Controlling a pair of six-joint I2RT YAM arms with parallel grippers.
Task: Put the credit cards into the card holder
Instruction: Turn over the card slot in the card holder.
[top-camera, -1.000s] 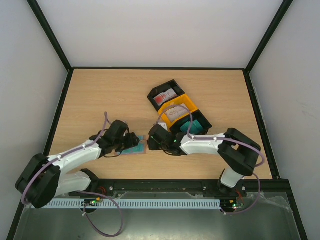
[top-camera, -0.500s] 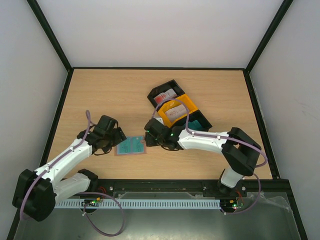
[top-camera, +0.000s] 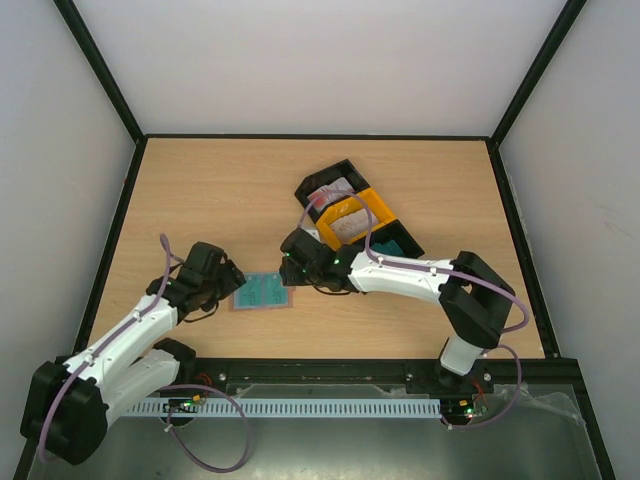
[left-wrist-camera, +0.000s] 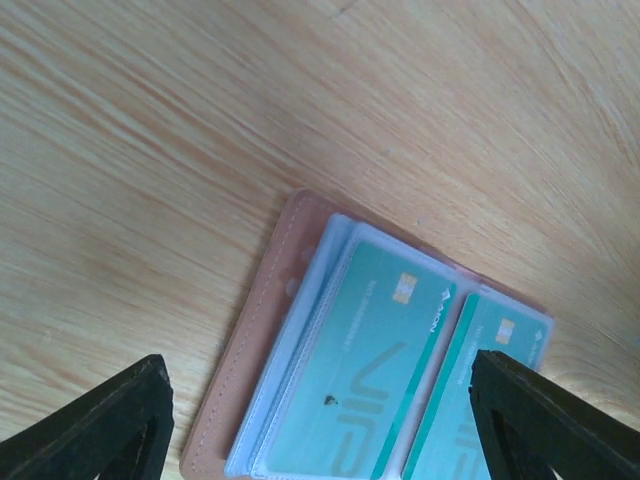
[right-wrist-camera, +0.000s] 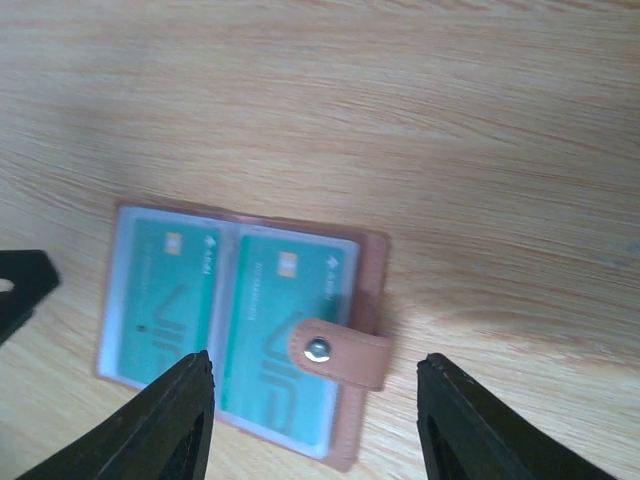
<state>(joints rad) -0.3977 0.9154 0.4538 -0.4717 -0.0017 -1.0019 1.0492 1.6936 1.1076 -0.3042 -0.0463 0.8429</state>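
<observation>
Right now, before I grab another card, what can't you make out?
Left wrist: card holder, lower end cut off by the bottom edge.
Top view: trays partly hidden by the right arm; their cards uncountable.
Right wrist: print on the teal cards blurred; strap covers part of one.

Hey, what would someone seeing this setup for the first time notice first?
The open card holder lies flat on the wooden table between the two arms, with two teal cards showing in its clear sleeves. The left pincer and the right pincer hang open either side of it, holding nothing. Behind stand black and yellow trays with more cards.
</observation>
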